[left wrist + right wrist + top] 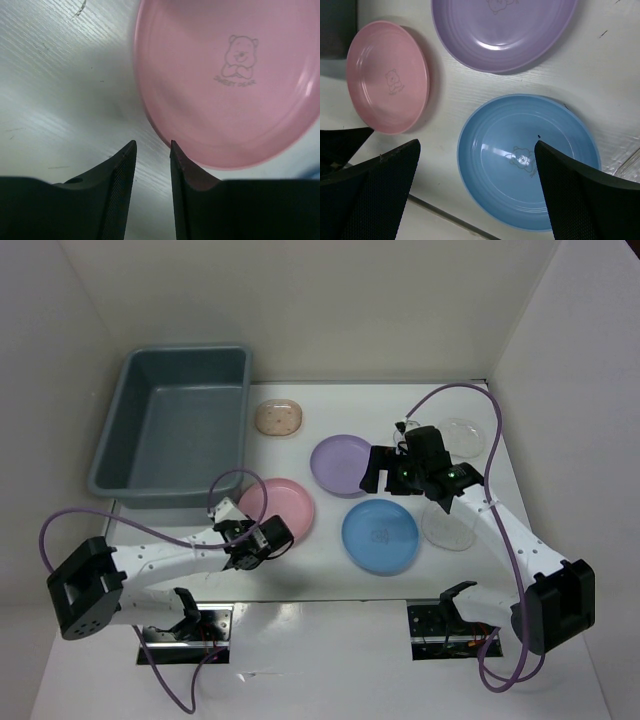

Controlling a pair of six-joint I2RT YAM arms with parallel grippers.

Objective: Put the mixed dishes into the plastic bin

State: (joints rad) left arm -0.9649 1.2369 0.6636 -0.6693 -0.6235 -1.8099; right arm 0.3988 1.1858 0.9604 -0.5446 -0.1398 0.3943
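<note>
White walls (350, 300) enclose white table (325, 565), bin (175, 435)

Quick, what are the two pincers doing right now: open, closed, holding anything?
Left pincer: open just a crack, empty, at the pink plate's rim.
Right pincer: wide open, empty, above the blue plate.

White table (328, 565), white surrounding walls (300, 300).

a lab test booth: plain white walls (330, 300) enclose a white table (328, 578).
</note>
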